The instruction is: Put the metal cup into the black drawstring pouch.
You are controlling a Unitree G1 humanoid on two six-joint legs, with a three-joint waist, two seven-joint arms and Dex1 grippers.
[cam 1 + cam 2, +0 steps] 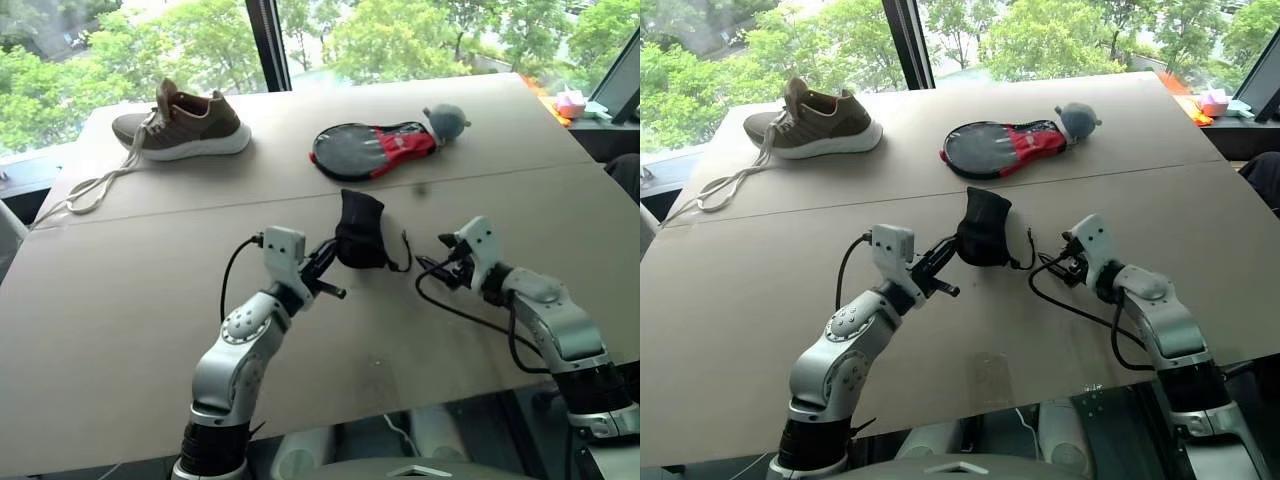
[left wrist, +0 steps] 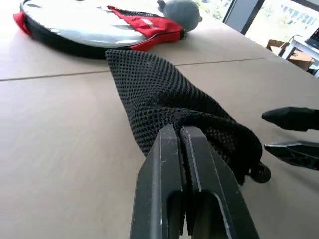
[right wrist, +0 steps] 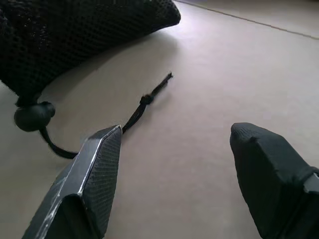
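My left gripper [image 2: 185, 144] pinches the gathered mouth of the black drawstring pouch [image 1: 359, 228], lifting it just off the table [image 1: 130, 300]; beside the pouch, my right gripper [image 3: 174, 164] gapes wide, empty.

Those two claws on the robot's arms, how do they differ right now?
The left gripper is pinched shut on the black drawstring pouch, holding it up off the table; the right gripper stands wide open and holds nothing. The left one touches the pouch's mesh, while the right one sits apart from it, near the cord. Both have two black fingers and face the pouch from opposite sides.
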